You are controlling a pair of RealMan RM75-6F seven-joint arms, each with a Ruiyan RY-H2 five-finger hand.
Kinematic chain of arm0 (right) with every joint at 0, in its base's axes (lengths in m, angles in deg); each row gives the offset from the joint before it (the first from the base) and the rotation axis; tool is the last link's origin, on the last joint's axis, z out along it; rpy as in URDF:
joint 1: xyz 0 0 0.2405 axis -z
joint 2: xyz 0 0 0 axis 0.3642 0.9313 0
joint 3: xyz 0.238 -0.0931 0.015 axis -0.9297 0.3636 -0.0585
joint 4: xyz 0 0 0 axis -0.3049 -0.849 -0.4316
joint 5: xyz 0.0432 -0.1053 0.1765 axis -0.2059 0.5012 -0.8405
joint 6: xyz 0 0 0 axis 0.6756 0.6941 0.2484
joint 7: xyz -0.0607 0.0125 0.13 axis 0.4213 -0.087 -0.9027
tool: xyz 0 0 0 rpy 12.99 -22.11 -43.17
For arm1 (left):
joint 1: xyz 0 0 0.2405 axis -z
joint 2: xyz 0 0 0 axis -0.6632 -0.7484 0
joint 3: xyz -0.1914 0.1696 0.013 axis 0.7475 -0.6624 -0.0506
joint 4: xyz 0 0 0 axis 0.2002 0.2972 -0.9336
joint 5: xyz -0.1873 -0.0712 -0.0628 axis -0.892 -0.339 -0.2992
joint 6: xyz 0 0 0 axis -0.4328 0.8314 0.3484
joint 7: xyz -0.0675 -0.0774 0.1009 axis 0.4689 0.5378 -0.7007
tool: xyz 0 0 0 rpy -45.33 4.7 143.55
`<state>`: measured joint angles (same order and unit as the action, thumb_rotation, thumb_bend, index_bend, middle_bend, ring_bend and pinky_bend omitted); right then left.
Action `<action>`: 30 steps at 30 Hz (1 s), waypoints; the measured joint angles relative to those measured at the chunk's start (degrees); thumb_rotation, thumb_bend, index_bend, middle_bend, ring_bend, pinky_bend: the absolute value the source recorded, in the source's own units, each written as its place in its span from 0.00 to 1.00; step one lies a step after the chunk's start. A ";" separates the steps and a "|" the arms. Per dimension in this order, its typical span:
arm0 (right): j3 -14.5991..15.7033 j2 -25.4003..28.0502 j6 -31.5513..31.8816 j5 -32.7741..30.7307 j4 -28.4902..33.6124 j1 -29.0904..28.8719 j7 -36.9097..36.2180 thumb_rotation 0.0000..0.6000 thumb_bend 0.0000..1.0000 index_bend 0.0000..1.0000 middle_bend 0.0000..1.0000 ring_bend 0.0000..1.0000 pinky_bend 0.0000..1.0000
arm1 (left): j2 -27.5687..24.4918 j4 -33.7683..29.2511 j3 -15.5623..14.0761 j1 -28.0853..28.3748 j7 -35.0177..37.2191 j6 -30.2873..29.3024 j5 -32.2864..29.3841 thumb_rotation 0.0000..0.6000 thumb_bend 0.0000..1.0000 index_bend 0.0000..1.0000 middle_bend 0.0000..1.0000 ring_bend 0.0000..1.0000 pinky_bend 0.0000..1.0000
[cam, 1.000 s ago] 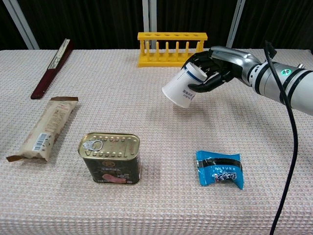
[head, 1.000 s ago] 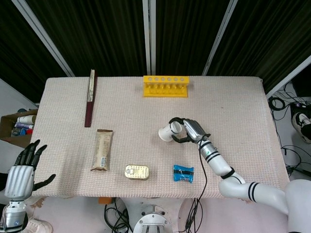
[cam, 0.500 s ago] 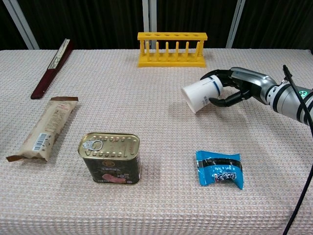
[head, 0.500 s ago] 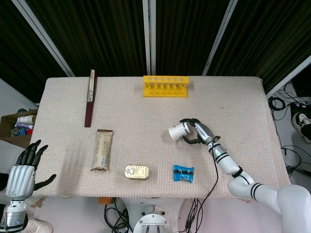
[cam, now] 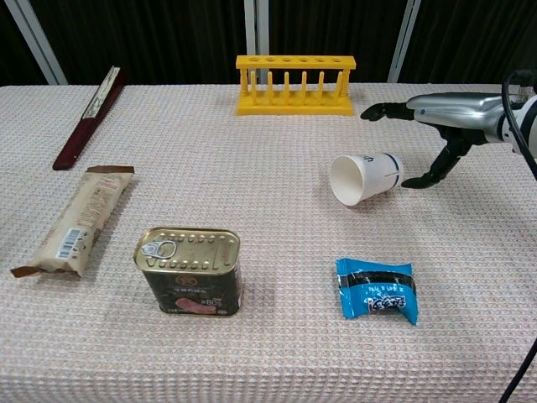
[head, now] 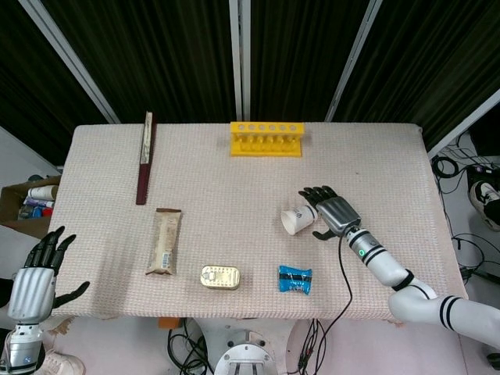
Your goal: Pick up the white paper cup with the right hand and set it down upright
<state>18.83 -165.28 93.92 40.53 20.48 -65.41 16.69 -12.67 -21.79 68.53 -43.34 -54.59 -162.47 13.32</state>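
The white paper cup (head: 295,220) (cam: 365,177) lies on its side on the woven tablecloth, its mouth turned toward the table's front left. My right hand (head: 332,211) (cam: 449,113) hovers just right of it with fingers spread and holds nothing. Its thumb (cam: 436,168) reaches down close to the cup's base; I cannot tell whether it touches. My left hand (head: 35,269) hangs off the table's front left corner, fingers apart and empty, seen only in the head view.
A yellow test-tube rack (head: 266,139) (cam: 294,82) stands at the back. A tin can (head: 220,276) (cam: 191,270) and a blue packet (head: 294,280) (cam: 377,290) sit near the front edge. A snack bar (head: 164,241) and a long dark box (head: 145,156) lie at the left.
The right hand carried the cup rightward and down, then let go; the cup now lies on its side on the cloth and the fingers have spread open.
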 measured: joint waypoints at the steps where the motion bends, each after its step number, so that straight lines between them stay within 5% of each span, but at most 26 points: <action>1: -0.02 0.26 -0.23 -2.52 1.20 -0.83 3.06 1.00 0.17 0.00 0.09 0.00 0.00 | -0.10 -0.10 -0.07 -0.06 -0.05 -0.03 0.01 1.00 0.06 0.14 0.02 0.06 0.16; 8: 2.42 -1.29 0.62 -22.21 5.79 -8.96 24.30 1.00 0.17 0.00 0.11 0.00 0.00 | -0.58 -0.06 -0.48 -1.25 0.49 -0.68 -0.75 1.00 0.06 0.14 0.02 0.06 0.16; 11: 3.36 -2.83 1.36 -25.79 5.66 -11.53 27.41 1.00 0.17 0.02 0.13 0.00 0.00 | -0.56 0.36 -0.51 -1.56 1.02 -0.71 -1.31 1.00 0.06 0.14 0.02 0.06 0.16; 21: 4.51 -10.47 3.34 -14.69 -3.92 -10.41 21.98 1.00 0.19 0.32 0.28 0.14 0.03 | -0.80 0.13 -0.41 -1.76 1.08 -0.59 -1.45 1.00 0.06 0.14 0.02 0.06 0.16; 25: 4.35 -12.98 4.27 -9.31 -7.92 -8.84 15.26 1.00 0.24 0.46 0.35 0.23 0.10 | -0.88 0.06 -0.39 -1.82 1.03 -0.47 -1.53 1.00 0.06 0.14 0.02 0.06 0.16; 30: 3.39 -14.45 6.73 -2.53 -10.57 -6.36 2.64 1.00 0.24 0.51 0.38 0.26 0.13 | -0.97 -0.03 -0.29 -1.84 1.09 -0.22 -1.79 1.00 0.06 0.14 0.02 0.06 0.16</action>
<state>22.22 -179.73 100.64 37.99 9.91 -71.77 19.33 -13.65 -21.81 68.24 -45.18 -53.50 -162.69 11.53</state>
